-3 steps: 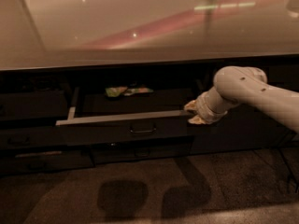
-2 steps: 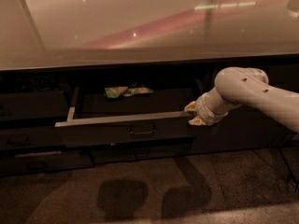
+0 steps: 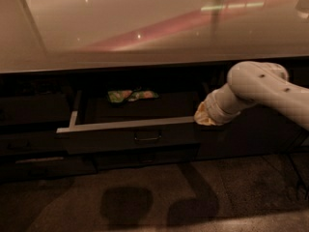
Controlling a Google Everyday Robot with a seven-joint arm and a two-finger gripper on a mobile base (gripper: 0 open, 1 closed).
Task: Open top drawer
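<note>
Top drawer (image 3: 126, 140): found below the counter (image 3: 145, 28), left of centre, pulled partly out. Its light rim (image 3: 125, 124) is seen running slightly upward to the right, and a small loop handle (image 3: 147, 136) is set in the middle of the dark front. A green-and-pale packet (image 3: 131, 95) is seen lying at the back of the tray.

Claw (image 3: 204, 116): placed at the right end of the drawer's rim, touching or just beside it, and carried by the white arm (image 3: 260, 88) entering from the right. It is closed.

Change since one second ago: a slight rise of the claw is recorded. The drawer is found out to about the same extent, and the claw is kept at the same right corner.

Floor (image 3: 145, 202): marked by two dark shadows below the drawer.
</note>
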